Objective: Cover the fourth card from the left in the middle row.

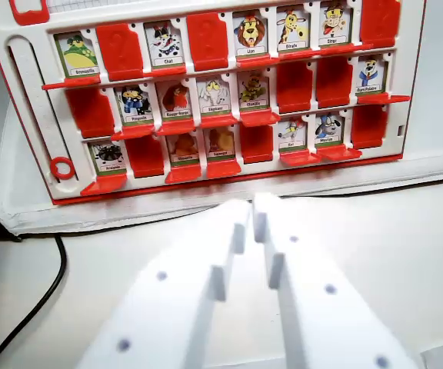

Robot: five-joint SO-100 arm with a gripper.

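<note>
The pincer (252,209) hung nearly closed and empty above the counter (406,231), short of the board (33,100), whose middle-row elephant card (214,95) wanted a gentle nudge on its red flap.

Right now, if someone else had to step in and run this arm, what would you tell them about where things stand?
Fingers: nearly closed, holding nothing, over the white table in front of the game board, not touching it.
Middle row: the first slot is covered, then Pingouin, Rouge-gorge, Elephant and Chenille show their pictures.
Done: nothing on the target. By slot count, the fourth is Elephant, uncovered.
Left: reach forward to Elephant and flip it shut. If only picture cards count, the fourth is Chenille; check first.
</note>
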